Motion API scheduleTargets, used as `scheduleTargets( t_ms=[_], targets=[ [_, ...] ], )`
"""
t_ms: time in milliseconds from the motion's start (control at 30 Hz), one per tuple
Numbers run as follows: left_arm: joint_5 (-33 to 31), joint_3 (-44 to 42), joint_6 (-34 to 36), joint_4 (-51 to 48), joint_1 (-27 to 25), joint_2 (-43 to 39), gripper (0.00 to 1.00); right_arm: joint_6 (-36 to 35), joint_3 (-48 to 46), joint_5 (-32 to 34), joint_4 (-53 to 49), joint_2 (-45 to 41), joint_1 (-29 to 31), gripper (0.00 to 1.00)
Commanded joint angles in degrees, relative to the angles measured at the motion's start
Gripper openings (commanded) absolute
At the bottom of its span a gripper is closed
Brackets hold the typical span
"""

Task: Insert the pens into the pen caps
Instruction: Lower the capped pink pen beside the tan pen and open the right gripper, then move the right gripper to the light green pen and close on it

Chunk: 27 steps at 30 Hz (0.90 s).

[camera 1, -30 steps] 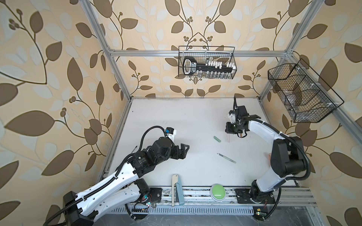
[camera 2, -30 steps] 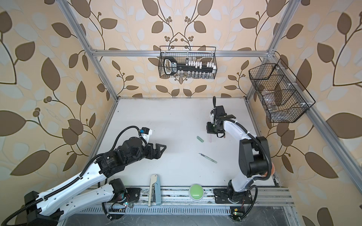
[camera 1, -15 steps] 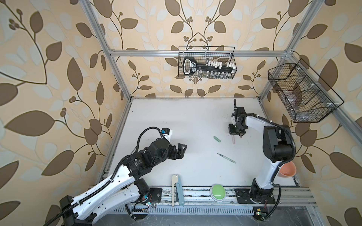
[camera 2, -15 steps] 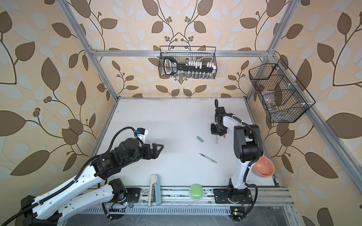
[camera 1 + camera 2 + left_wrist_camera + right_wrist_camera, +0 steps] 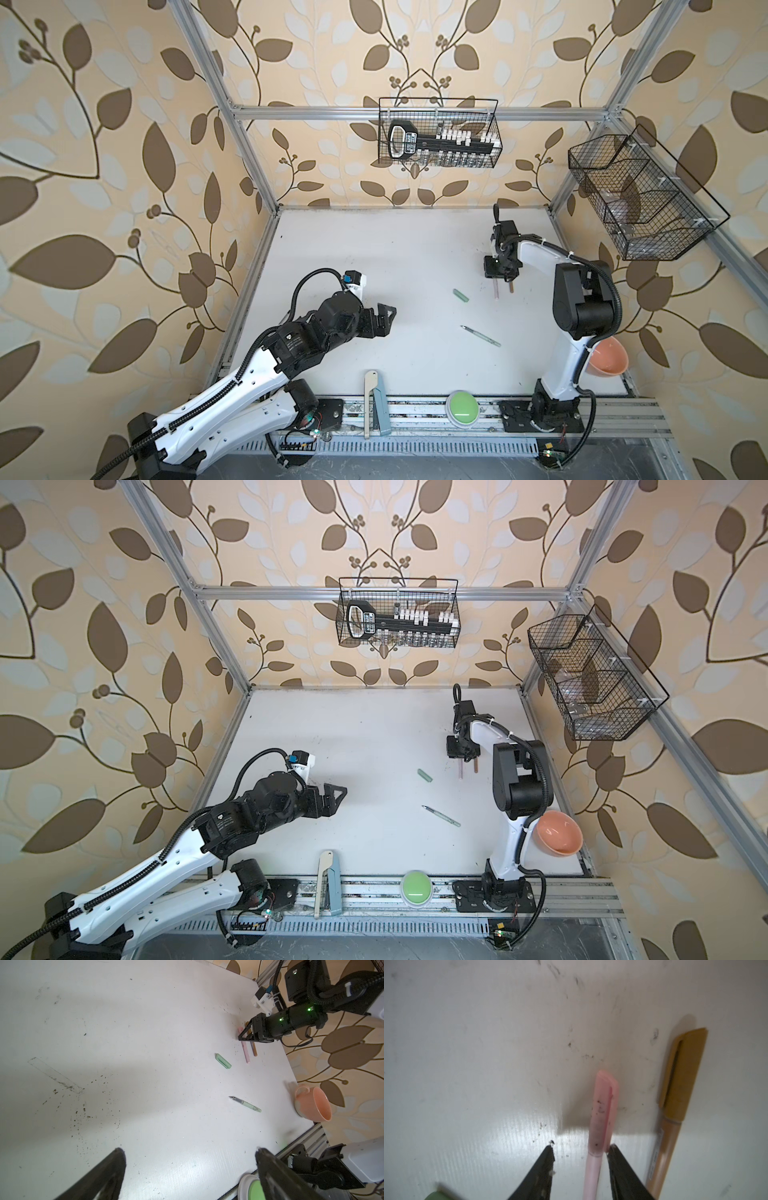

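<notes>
A pink pen [image 5: 591,1176] with its pink cap [image 5: 603,1109] on lies flat on the white table [image 5: 374,257]. It sits between the parted fingers of my right gripper [image 5: 581,1146], close against one finger and well apart from the other. A brown capped pen [image 5: 662,1153] lies parallel just beside it. Both top views show the pair [image 5: 496,289] [image 5: 461,769] under my right gripper [image 5: 500,272]. A green cap [image 5: 460,295] [image 5: 223,1061] and an uncapped green pen [image 5: 480,336] [image 5: 245,1103] lie apart mid-table. My left gripper [image 5: 388,318] [image 5: 189,1150] hovers open and empty, left of them.
An orange mug [image 5: 313,1104] stands upright at the front right by my right arm's base. A green button [image 5: 461,407] and a beige and teal tool [image 5: 374,403] sit on the front rail. Wire baskets [image 5: 438,133] [image 5: 640,199] hang on the back and right walls.
My right gripper has opened and the pink capped pen now lies on the table between its fingers. The right arm's elbow has swung in, uncovering the mug. The left arm has barely shifted.
</notes>
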Motion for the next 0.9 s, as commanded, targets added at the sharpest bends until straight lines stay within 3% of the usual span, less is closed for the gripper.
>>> scheduleTargets(
  t_ms=[0,133,267,467,667,867],
  targets=[
    [-2.54,2.76,0.36,-2.04,-0.52,-0.98,0.99,0.10,0.93,3.51,-2.34,-6.85,2.26,0.47],
    [-3.02,2.76,0.93,-3.10,-0.53,-2.59,0.99,2.63,-5.23,-2.18,1.06,-17.87,3.58,0.51],
    [-2.21,2.70,1.71,-3.75,-0.52,-3.67,0.99,5.39,-18.04,-6.96,4.29,-30.46,6.70,0.56],
    [-0.96,2.68,1.98,-4.02,-0.54,-3.82,0.99,10.97,-31.37,-4.04,1.28,-41.06,15.74,0.59],
    [3.78,3.26,1.40,-1.72,-0.52,-4.04,0.99,15.60,-35.56,-1.69,-3.81,-40.29,23.54,0.63],
    [2.99,2.32,3.09,-2.25,-0.52,-3.28,0.99,15.32,-34.35,0.72,-4.91,-33.47,25.23,0.65]
  ],
)
